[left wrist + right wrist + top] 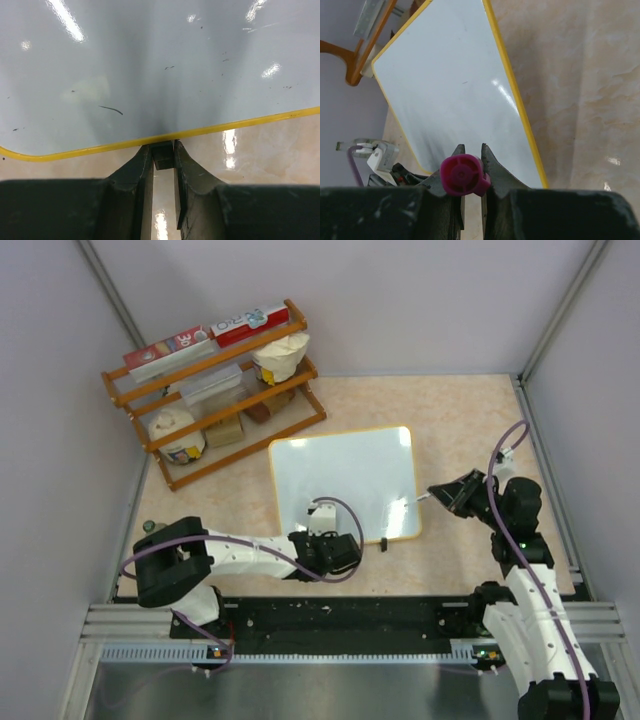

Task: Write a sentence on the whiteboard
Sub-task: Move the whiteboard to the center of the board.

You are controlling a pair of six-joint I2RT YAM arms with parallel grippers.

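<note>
Beige marbled tabletop (470, 410) underlies all; at the near edge of the whiteboard (345, 480) the left gripper (163, 150) pinches a black clip (163, 156); at its right edge the right gripper (470, 152) clamps a marker (462, 174); the board lies flat, probably light, stiff and slick, best held by rim or clip; beyond its far-left corner, a wooden rack (215, 390).

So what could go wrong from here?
The left gripper pinches only a small black clip on the near edge of the whiteboard, so the board could swivel or slip under writing pressure. The right gripper holds the marker in a narrow pinch; pushed against the board, it might tilt or slide back. Its tip is near the right rim, so a stroke could run off.
</note>
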